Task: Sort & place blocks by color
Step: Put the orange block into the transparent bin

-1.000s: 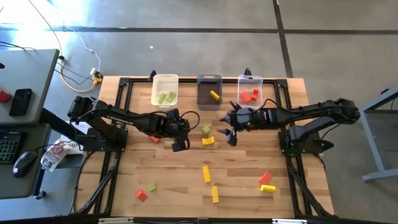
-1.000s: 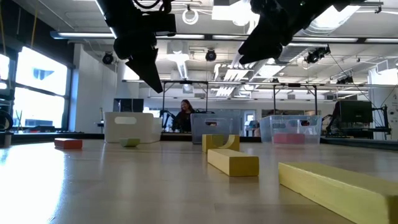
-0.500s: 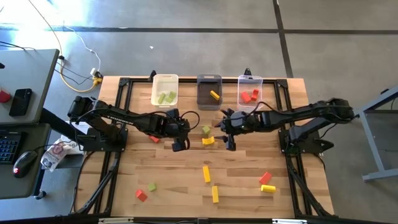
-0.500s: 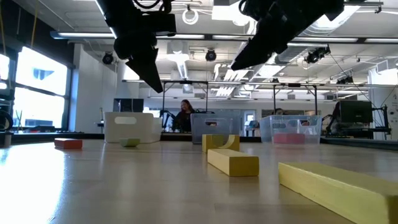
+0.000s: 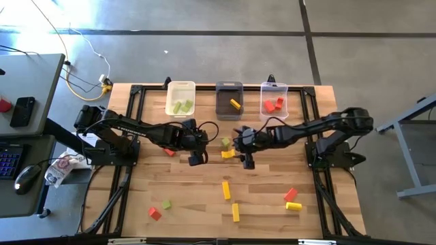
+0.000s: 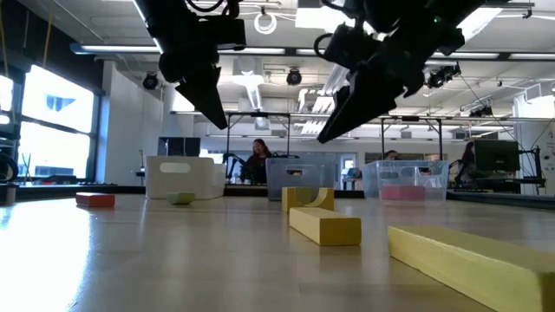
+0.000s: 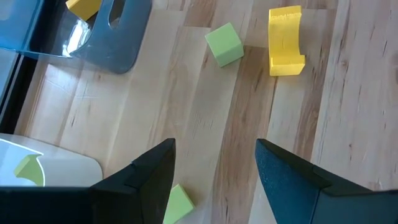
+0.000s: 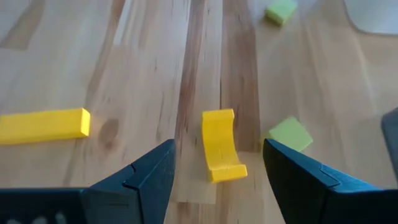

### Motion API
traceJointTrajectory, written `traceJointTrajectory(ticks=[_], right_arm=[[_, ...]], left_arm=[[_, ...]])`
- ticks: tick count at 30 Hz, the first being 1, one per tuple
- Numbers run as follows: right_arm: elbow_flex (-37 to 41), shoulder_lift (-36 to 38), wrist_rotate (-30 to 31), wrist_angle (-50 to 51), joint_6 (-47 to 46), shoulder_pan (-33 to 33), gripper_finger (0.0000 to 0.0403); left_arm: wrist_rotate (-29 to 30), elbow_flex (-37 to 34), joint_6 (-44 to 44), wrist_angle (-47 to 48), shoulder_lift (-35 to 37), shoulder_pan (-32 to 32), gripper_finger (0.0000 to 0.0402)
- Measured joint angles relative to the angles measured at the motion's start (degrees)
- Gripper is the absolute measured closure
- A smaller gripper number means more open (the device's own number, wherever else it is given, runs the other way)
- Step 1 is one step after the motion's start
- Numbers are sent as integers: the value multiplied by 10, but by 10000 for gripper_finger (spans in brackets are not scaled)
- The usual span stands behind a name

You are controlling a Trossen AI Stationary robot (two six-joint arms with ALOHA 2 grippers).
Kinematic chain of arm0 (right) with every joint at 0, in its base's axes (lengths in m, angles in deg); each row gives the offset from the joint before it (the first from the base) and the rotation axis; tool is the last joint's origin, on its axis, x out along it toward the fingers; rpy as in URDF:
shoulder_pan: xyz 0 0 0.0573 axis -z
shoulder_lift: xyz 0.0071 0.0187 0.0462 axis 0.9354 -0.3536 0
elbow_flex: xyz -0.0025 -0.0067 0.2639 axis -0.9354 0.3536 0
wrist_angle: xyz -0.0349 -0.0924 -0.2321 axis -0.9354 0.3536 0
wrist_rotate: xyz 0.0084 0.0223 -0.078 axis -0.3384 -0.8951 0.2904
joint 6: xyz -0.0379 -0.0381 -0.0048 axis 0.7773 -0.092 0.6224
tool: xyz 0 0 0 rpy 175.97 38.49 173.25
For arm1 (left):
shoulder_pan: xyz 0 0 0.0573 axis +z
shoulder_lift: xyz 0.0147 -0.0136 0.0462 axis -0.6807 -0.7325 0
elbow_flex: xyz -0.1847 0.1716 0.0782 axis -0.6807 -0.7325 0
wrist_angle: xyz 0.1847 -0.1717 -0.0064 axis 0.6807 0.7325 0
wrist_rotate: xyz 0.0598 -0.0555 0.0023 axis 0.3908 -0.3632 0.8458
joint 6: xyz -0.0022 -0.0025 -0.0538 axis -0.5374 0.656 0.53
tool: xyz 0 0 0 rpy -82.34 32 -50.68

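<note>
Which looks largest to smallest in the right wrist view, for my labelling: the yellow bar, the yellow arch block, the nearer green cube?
1. yellow bar, though cut off at the edge
2. yellow arch block, close behind
3. green cube

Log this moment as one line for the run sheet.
right gripper: open, above yellow arch block | left gripper: open, empty, hovering mid-table | green cube: beside arch, loose
</note>
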Motion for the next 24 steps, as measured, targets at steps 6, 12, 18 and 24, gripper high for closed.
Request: traceJointTrajectory(ticks=[6, 12, 18, 24], right_arm=[[0, -39, 0, -16, 0, 0, 176], [0, -74, 1, -38, 0, 0, 176], [0, -100, 7, -40, 1, 5, 176], [0, -120, 26, -46, 4, 16, 176]], left_arm=[[0, 0, 0, 0, 0, 0, 195], [0, 0, 0, 0, 0, 0, 195], [0, 0, 0, -1, 0, 0, 195], [0, 0, 0, -1, 0, 0, 195]])
